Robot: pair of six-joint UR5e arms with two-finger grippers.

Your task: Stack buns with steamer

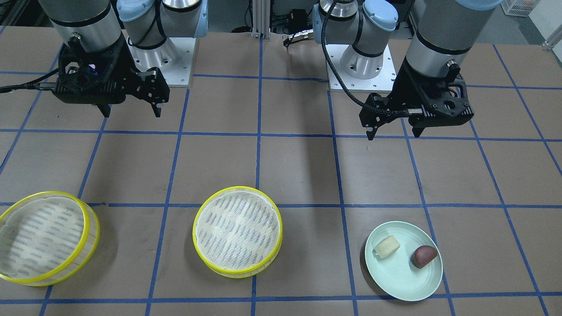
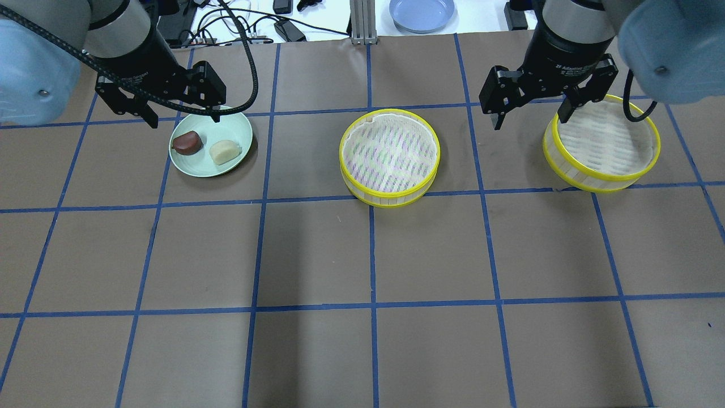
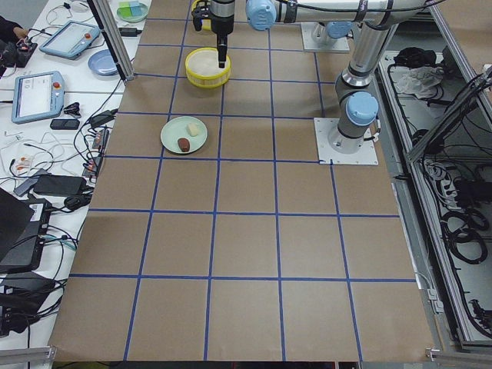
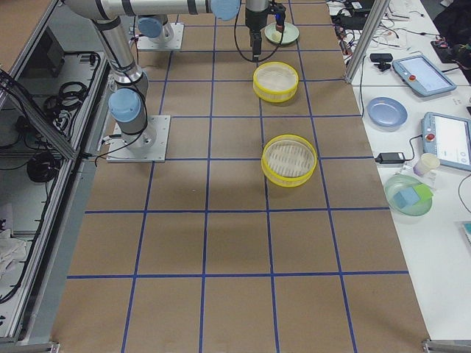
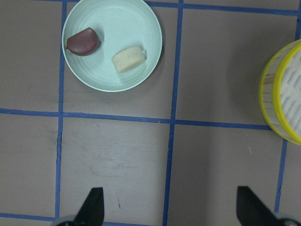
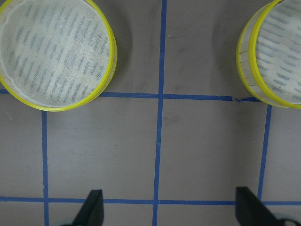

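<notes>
A cream-white bun point(image 1: 387, 246) point(image 2: 225, 152) point(image 5: 128, 59) and a dark reddish-brown bun point(image 1: 424, 256) point(image 2: 187, 143) point(image 5: 83, 41) lie side by side on a pale green plate point(image 1: 404, 281) point(image 2: 210, 170). One yellow-rimmed steamer tray point(image 1: 237, 231) point(image 2: 389, 157) point(image 6: 54, 52) stands mid-table. A second steamer tray point(image 1: 44, 239) point(image 2: 602, 144) point(image 6: 282, 52) stands on the robot's right. My left gripper point(image 1: 394, 133) point(image 2: 184, 120) is open and empty, raised above the table on the robot's side of the plate. My right gripper point(image 1: 131, 113) point(image 2: 531, 121) is open and empty, raised between the two trays.
The table is brown paper with a blue tape grid. A blue plate point(image 2: 422, 12) and cables lie on the bench beyond the far edge. The arm bases point(image 1: 364, 66) stand at the robot's side of the table.
</notes>
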